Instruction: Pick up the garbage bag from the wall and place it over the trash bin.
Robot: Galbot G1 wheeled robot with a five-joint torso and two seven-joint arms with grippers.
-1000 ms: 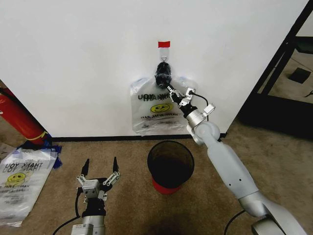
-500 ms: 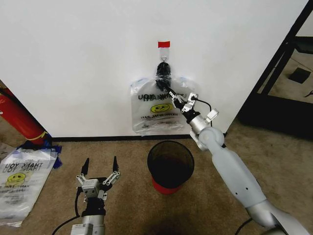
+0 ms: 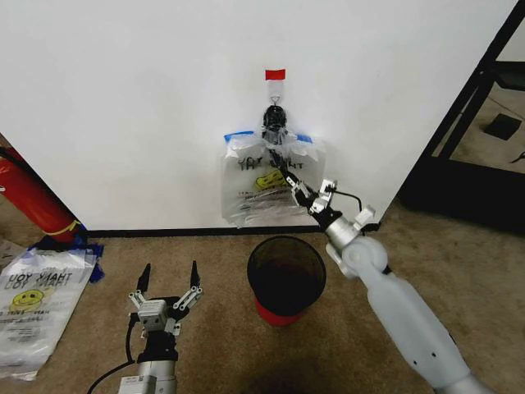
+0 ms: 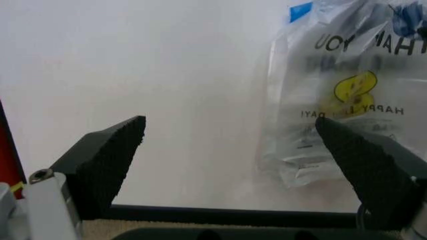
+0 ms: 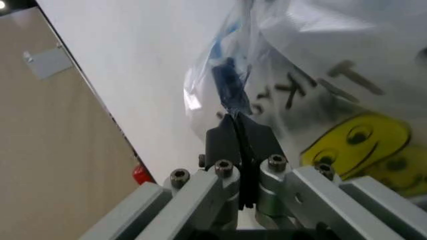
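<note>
From the head camera I've got the garbage bag (image 3: 269, 176) hanging flat against the wall (image 3: 123, 98), pinned under a black clip (image 3: 271, 117) just below a red tape strip (image 3: 275, 75). My right gripper (image 3: 289, 182) is reaching up across the bag's front, fingertips on the plastic right by the smiley face. The trash bin (image 3: 286, 279) sits on the carpet (image 3: 205, 263) directly under the bag, mouth open, red base showing. My left gripper (image 3: 169, 279) is parked high over the carpet, well apart from the bin, its two black fingers spread wide with nothing between them. Off to the left there's a red cylinder (image 3: 33, 201) leaning by the wall and a spare bag (image 3: 37, 295) lying on the floor.

Left wrist camera: the left gripper (image 4: 247, 150) shows both ribbed pads standing far apart, the wall and its black baseboard (image 4: 227, 215) beyond them. The garbage bag (image 4: 347, 95) hangs ahead to one side, print and yellow face readable, a blue edge at its top corner.

Right wrist camera: the right gripper (image 5: 241, 130) has its black fingers (image 5: 223, 142) pressed together, and a bunched bluish fold of the garbage bag (image 5: 320, 95) is pinched at their tips. The smiley face sits just beside the fingers, the white wall (image 5: 127, 65) behind.
</note>
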